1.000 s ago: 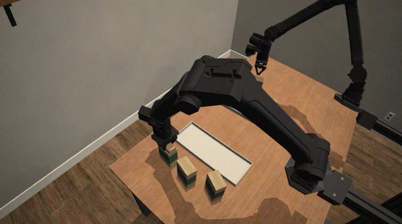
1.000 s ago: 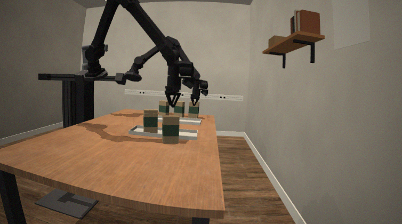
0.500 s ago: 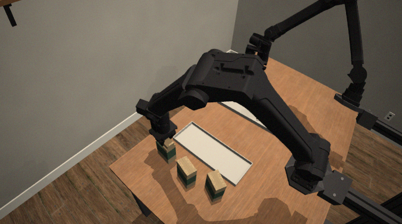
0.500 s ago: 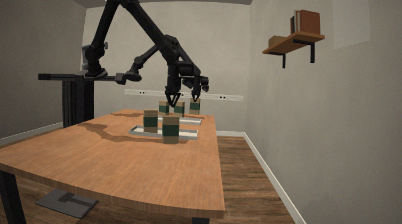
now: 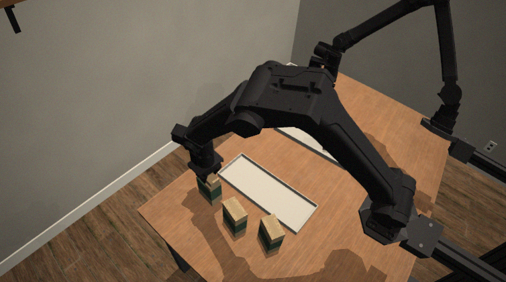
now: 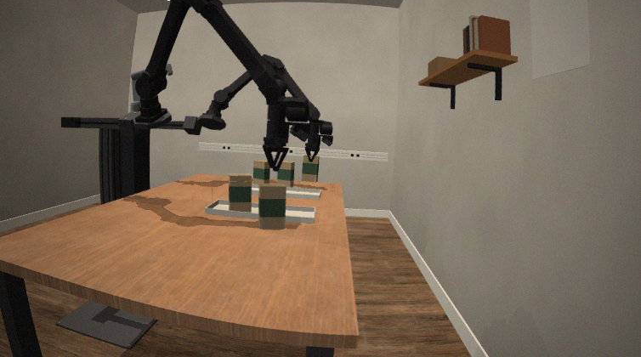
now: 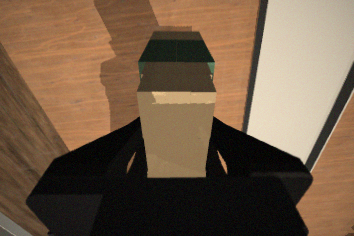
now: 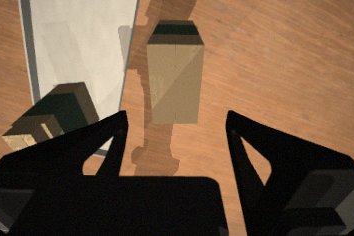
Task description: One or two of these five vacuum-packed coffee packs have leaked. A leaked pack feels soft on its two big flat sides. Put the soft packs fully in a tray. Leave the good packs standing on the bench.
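Five tan coffee packs with green bands are on the bench. My left gripper [image 5: 204, 174] is shut on the end pack [image 5: 209, 189] of a row of three. It grips the pack's two big sides near the top [image 7: 176, 125], beside the near tray [image 5: 266, 191]. I cannot tell whether this pack rests on the wood or hangs just above it. The other two packs [image 5: 234, 214] [image 5: 271, 231] stand upright. My right gripper [image 8: 176, 117] is open and empty above a fourth pack [image 8: 175, 82], which stands on the wood. The fifth pack [image 8: 51, 117] appears to stand in the far tray [image 8: 81, 55].
The left arm's bulk hides most of the far tray [image 5: 306, 140] in the top view. The held pack is close to the bench edge [image 5: 164, 198]. A wall shelf with books [image 6: 473, 57] hangs well away from the bench.
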